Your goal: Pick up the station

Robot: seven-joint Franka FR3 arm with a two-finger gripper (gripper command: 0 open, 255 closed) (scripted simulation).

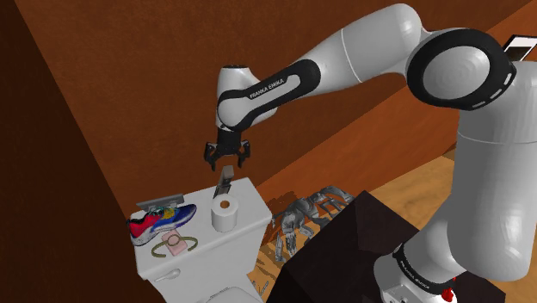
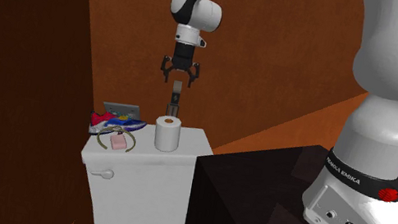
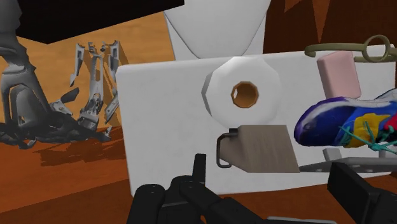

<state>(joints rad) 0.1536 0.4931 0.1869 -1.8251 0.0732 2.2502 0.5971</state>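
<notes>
The station (image 1: 225, 180) is a small grey wedge with a dark loop on one side. It stands upright on the white toilet tank lid (image 1: 251, 203), just behind a toilet paper roll (image 1: 225, 213). My gripper (image 1: 227, 157) hangs open directly above it, fingertips a little over its top and not touching. The second exterior view has the gripper (image 2: 179, 77) over the station (image 2: 175, 99) too. Seen from the wrist, the station (image 3: 262, 150) lies on the lid (image 3: 159, 108) ahead of the open gripper (image 3: 273, 191), beside the roll (image 3: 243, 94).
A colourful shoe (image 1: 161, 220), a pink block (image 1: 175, 243) inside an olive ring and a grey flat piece (image 2: 122, 110) share the lid. Grey mechanical clutter (image 1: 305, 215) lies on the floor beside the toilet. Brown walls stand close behind; the dark stand (image 2: 274, 203) is nearby.
</notes>
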